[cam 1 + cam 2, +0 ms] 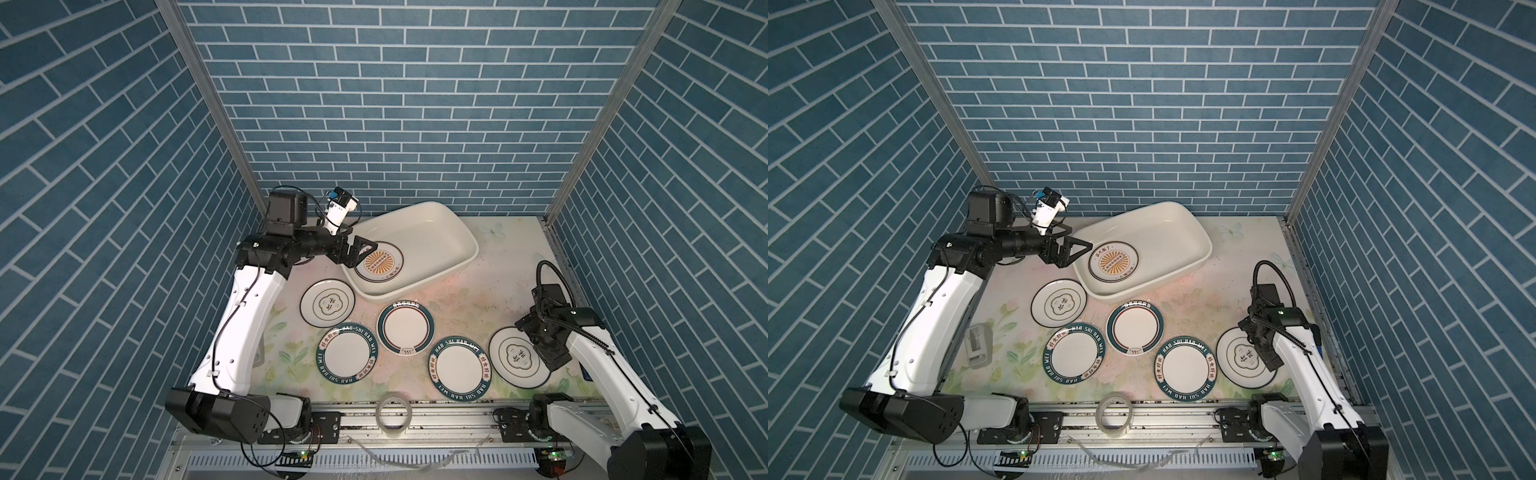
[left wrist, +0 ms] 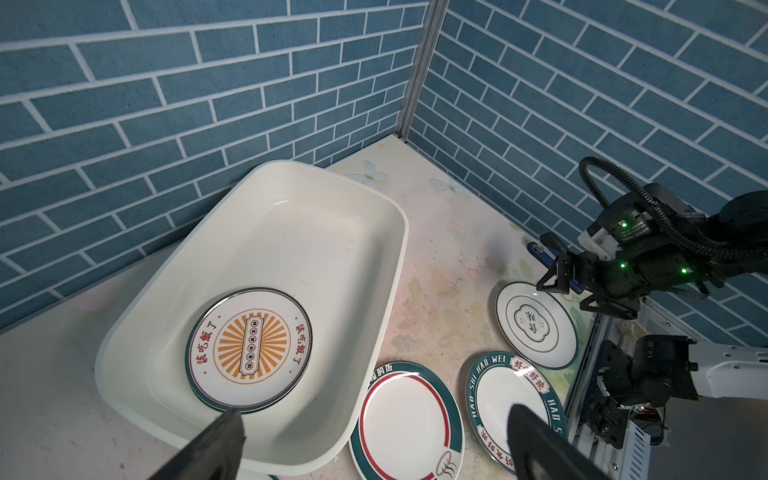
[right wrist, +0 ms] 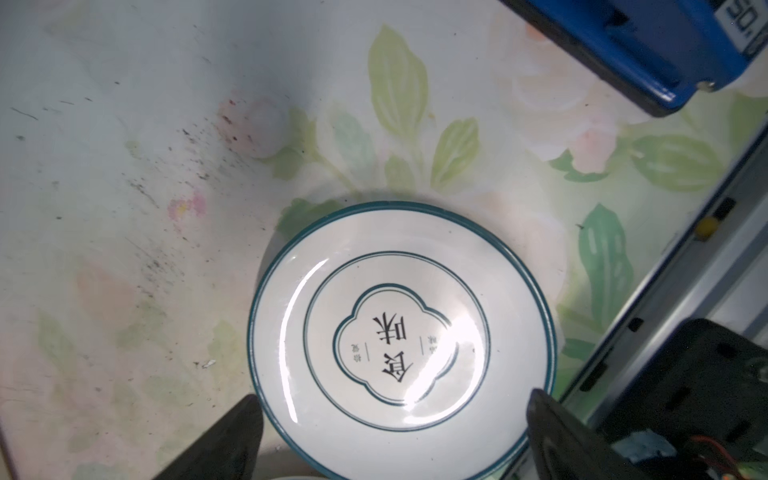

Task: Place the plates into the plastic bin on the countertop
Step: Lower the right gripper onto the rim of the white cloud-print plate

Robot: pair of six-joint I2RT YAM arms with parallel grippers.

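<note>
Nearest the top camera, a clear tape roll (image 1: 392, 415) stands on the front rail, well apart from the plastic bin (image 1: 428, 232). Inside the bin, at its end toward the left arm, lies a sunburst plate (image 1: 379, 262), seemingly on top of another. Over that end's rim hovers the left gripper (image 1: 362, 252), jaws spread wide and empty. Five plates lie flat on the countertop (image 3: 124, 208) in front of the bin, the red-ringed plate (image 1: 405, 326) just beside its near wall. The right gripper (image 3: 392, 405), likewise wide open and holding nothing, hangs above the flower-emblem plate (image 3: 399, 332) farthest from the bin. These plates look stiff, glazed, slick and breakable. Lying flat, they likely offer only the raised rim, so a firm yet gentle pinch across its edge seems best.
</note>
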